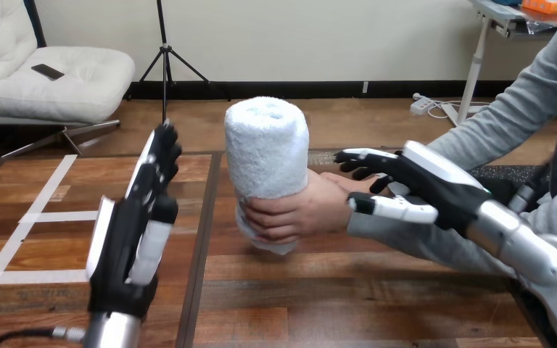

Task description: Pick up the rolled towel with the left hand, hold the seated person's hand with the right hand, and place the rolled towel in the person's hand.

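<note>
One rolled towel point(266, 152): white, standing upright, raised off the tabletop point(348, 297), gripped round its lower part by the person's hand point(301, 212).
Left hand point(134, 225): upright to the left of the towel and apart from it; fingers straight, holding nothing.
Right hand point(435, 185): at the person's wrist; fingers spread and lightly bent over it, thumb straight beneath it; not closed round it, contact cannot be told.
Person's hand: reaches in from the view's right, grey sleeve.
</note>
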